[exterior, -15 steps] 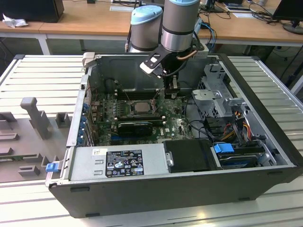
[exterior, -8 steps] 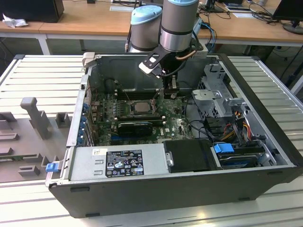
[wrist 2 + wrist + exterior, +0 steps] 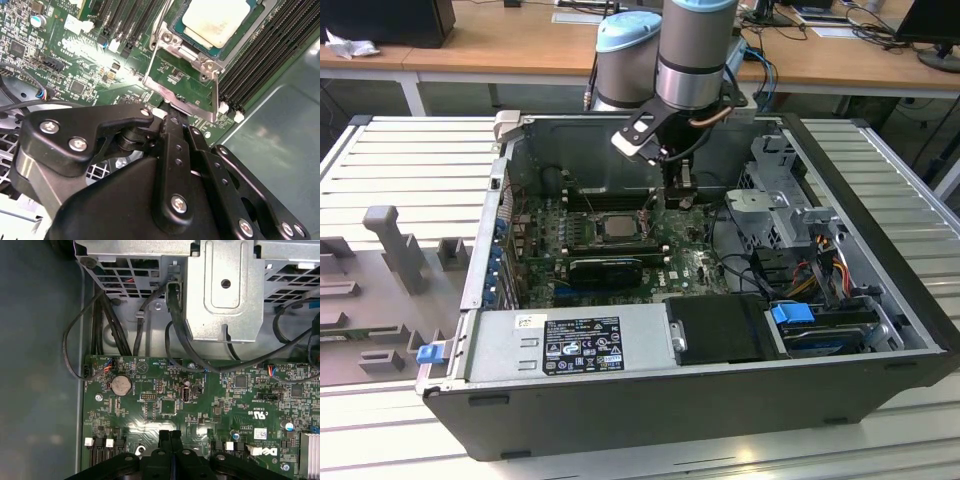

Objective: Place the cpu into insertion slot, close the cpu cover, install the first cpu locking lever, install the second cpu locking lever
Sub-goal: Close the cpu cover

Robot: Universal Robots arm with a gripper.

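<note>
Reaching down into an open computer case [image 3: 670, 400] that lies on a ribbed metal desk [image 3: 410, 160], the robot arm [image 3: 695, 50] stands over the green motherboard [image 3: 200, 405]. In the exterior view, the cpu [image 3: 618, 226] appears as a pale square near the middle of the board, just towards that view's left of the arm's tip.

In the second wrist view, the cpu [image 3: 215, 20] sits flat inside the insertion slot [image 3: 177, 27], its silvery-tan top exposed. The cpu cover [image 3: 175, 95] is swung open away from the slot, and green board shows through its central window. Long black memory slots [image 3: 260, 55] run beside the socket.

The claw [image 3: 167, 111] has its tip at the free edge of the open cover. In the first wrist view, the claw [image 3: 170, 432] is narrow, its two fingers pressed together with only a thin seam between them. Whether the cover's edge is pinched there cannot be told.

The first wrist view also shows a coin cell [image 3: 121, 385] on the board and black cables [image 3: 175, 335] leading to a grey metal drive cage [image 3: 225, 290].
</note>
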